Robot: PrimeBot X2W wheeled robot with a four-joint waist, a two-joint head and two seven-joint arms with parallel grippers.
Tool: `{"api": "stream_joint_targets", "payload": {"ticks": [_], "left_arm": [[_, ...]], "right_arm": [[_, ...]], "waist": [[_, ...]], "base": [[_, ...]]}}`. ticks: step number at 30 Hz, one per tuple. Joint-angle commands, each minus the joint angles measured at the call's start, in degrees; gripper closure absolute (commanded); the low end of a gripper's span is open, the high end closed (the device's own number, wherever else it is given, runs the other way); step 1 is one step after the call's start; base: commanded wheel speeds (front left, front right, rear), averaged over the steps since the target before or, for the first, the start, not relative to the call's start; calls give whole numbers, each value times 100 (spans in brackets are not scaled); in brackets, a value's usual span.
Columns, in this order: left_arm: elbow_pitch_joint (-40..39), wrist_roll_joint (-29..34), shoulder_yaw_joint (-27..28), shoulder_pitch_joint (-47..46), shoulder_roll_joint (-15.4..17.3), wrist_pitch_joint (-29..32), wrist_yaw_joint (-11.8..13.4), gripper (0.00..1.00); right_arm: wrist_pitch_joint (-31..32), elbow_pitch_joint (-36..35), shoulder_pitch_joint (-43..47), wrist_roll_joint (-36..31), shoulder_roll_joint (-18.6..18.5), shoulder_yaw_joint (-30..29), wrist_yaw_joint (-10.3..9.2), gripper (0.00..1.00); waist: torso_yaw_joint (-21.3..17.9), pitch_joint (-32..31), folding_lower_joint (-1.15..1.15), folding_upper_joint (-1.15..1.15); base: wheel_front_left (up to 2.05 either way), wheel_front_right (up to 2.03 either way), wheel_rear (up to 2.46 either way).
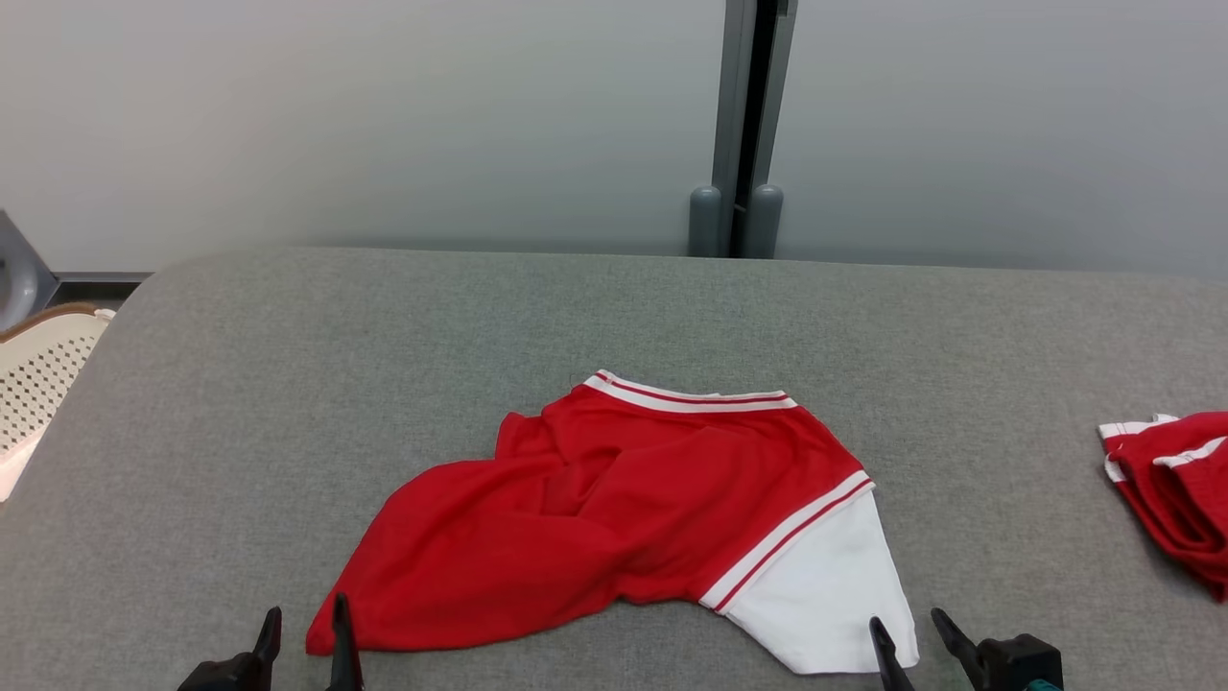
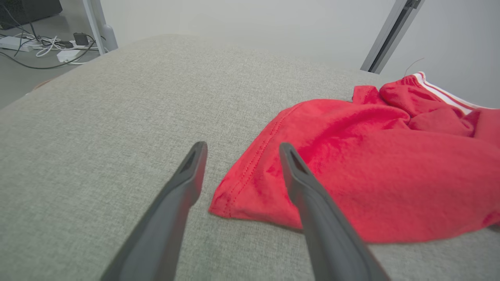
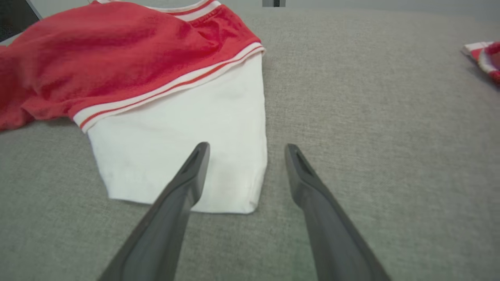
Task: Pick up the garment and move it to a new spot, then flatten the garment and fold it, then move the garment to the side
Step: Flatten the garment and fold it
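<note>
Both spread wide and empty, our left tool (image 1: 307, 609) and right tool (image 1: 907, 621) are hovering at the bench's (image 1: 288, 365) near edge, flanking the garment (image 1: 614, 499) lying rumpled near that edge. We are aiming to pinch the hem corner (image 2: 222, 208) and white sleeve (image 3: 187, 148) low (single layer only), tugging outward evenly.

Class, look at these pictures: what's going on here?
A two-armed robot is working on a red and white garment lying rumpled on a grey cushioned surface. Its left jaws stand open at the red hem corner, its right jaws at the white sleeve end; neither holds cloth. A second garment lies far right.
</note>
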Motion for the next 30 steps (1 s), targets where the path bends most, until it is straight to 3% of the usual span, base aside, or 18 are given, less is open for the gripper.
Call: {"api": "stream_joint_targets", "payload": {"ticks": [1,8,10,13,15,21,30], "left_arm": [[12,-24,-11,-50,-1,1,-14,0],[57,-66,-140,-85,-1,1,0,0],[70,-112,-154,-76,-2,1,-22,0],[157,-249,-192,-46,-2,1,-63,0],[232,-311,-222,-20,-3,1,-83,0],[604,-626,-384,-1,-4,1,-171,0],[902,-906,-510,-168,1,1,-248,0]], "right_arm": [[-28,91,-51,-59,-18,-48,0,0],[4,1139,-289,-243,-11,-11,0,0],[70,1452,-329,-106,37,373,16,100],[67,1689,-438,34,44,514,27,100],[47,1705,-503,3,-9,203,-4,100],[-4,1036,-334,-495,-36,-756,-6,100],[-14,551,-153,-688,-22,-1160,-5,100]], "waist": [[16,6,-1,0],[90,19,-1,0],[95,20,-1,0],[82,24,-1,0],[75,25,-1,0],[36,47,-1,0],[-30,132,-1,0]], "base": [[0,0,0],[0,0,0],[0,0,0],[0,0,0],[0,0,0],[0,0,0],[0,0,0]]}}
